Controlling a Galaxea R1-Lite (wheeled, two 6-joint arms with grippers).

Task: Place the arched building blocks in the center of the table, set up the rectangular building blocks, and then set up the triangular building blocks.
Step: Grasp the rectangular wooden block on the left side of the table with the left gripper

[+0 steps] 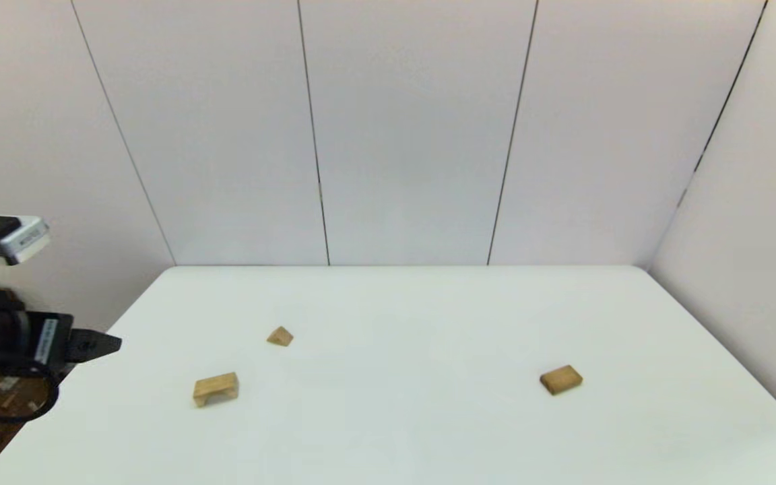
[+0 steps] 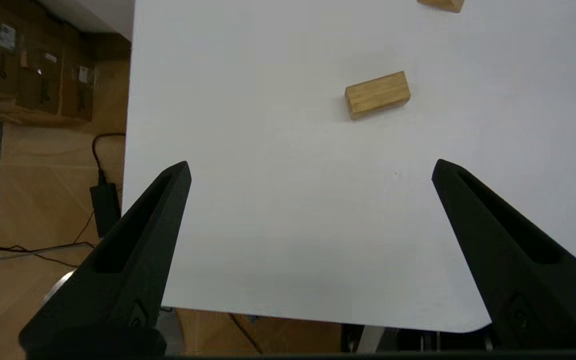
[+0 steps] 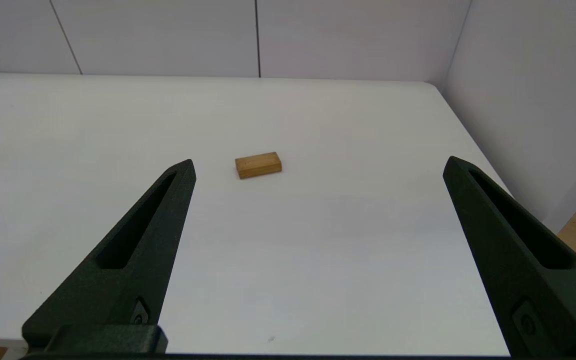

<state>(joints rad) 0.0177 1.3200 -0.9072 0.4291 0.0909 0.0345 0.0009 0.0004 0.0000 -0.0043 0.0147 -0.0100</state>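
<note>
Arched block (image 1: 215,389) front-left on table (image 1: 401,431); triangular block (image 1: 280,336) behind it; rectangular block (image 1: 561,379) well right.

The head camera looks forward and down from above the near edge of the large plain white worktop (image 1: 428,417), taking in its whole surface up to the grey panelled wall (image 1: 415,135). The left wrist camera hangs near the worktop's left edge, facing steeply down between its own black pincer (image 2: 310,167) fingers, and shares with the head view the light-wood arch-notched block (image 2: 377,94). The right wrist camera sits low at the near edge, facing the far wall, and shares with the head view the darker tan flat wooden slab (image 3: 258,165).
</note>
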